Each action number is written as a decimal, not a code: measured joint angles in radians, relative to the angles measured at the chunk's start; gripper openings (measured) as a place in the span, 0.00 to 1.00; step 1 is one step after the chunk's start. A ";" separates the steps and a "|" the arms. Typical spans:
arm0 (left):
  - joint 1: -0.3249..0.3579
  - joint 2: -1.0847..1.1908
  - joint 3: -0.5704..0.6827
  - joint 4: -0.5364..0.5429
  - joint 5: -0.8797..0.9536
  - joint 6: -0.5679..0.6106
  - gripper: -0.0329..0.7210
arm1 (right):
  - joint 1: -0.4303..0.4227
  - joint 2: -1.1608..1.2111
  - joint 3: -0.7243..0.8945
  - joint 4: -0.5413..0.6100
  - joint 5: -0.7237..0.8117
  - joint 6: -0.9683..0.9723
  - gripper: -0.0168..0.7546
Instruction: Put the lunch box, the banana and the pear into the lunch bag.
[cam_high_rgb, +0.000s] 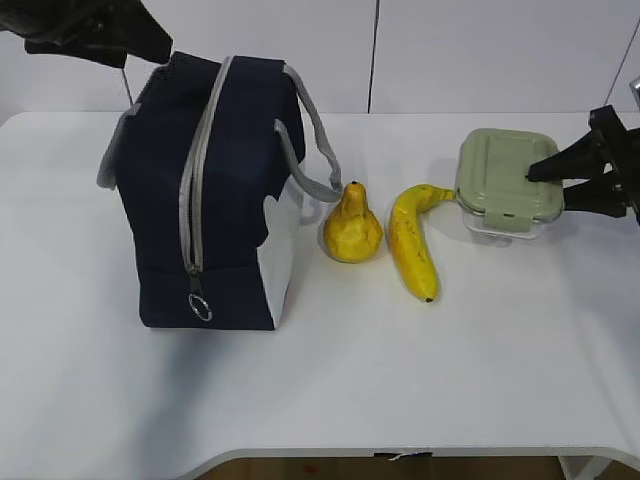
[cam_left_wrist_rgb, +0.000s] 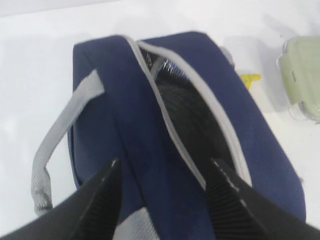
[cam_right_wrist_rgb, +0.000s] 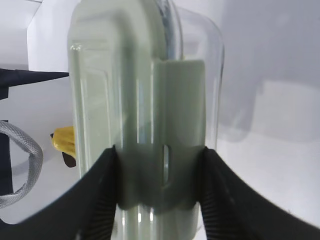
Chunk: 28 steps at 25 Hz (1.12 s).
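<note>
Lunch bag (cam_high_rgb: 215, 190) stands upright on the left part of the white table (cam_high_rgb: 330, 390), its navy body facing the camera with the grey zipper (cam_high_rgb: 195, 175) running up the near end and over the top, the ring pull (cam_high_rgb: 200, 308) hanging low near the table. From the left wrist view the zipper is parted along the top and the silver lining and dark inside show through the gap. One grey handle (cam_high_rgb: 315, 150) droops to the right toward the pear (cam_high_rgb: 352, 225), which sits upright just right of the bag's white lower panel. Right of the pear lies the banana (cam_high_rgb: 415, 240), curved, its far end just beside the lunch box (cam_high_rgb: 508, 182), its near tip pointing toward the table's front edge.

The lunch box is held up off the table at the far right, sage-green lid on top. The right gripper (cam_high_rgb: 545, 180) reaches in from the right edge, and the right wrist view shows its two fingers (cam_right_wrist_rgb: 100, 195) pressed against opposite sides of the box, one on the lid and one on the glass: it is clamped on the lunch box.

The left gripper (cam_left_wrist_rgb: 162, 172) hangs above the bag's top, over the parted zipper, its fingers apart with nothing between them. In the exterior view only a dark part of that arm shows at the upper left corner.
</note>
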<state>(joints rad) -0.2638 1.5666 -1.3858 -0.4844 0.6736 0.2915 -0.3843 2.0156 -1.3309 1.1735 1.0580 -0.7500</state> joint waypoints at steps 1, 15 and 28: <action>0.002 0.010 -0.015 -0.004 0.007 0.000 0.61 | 0.000 -0.002 0.000 0.000 0.000 0.000 0.47; 0.047 0.182 -0.103 -0.043 0.068 -0.019 0.68 | 0.002 -0.057 0.000 0.006 0.017 -0.005 0.47; 0.089 0.197 -0.106 -0.089 0.088 -0.021 0.68 | 0.010 -0.117 0.000 0.011 0.025 -0.007 0.47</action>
<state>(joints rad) -0.1744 1.7637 -1.4914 -0.5733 0.7615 0.2709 -0.3744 1.8988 -1.3309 1.1844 1.0828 -0.7573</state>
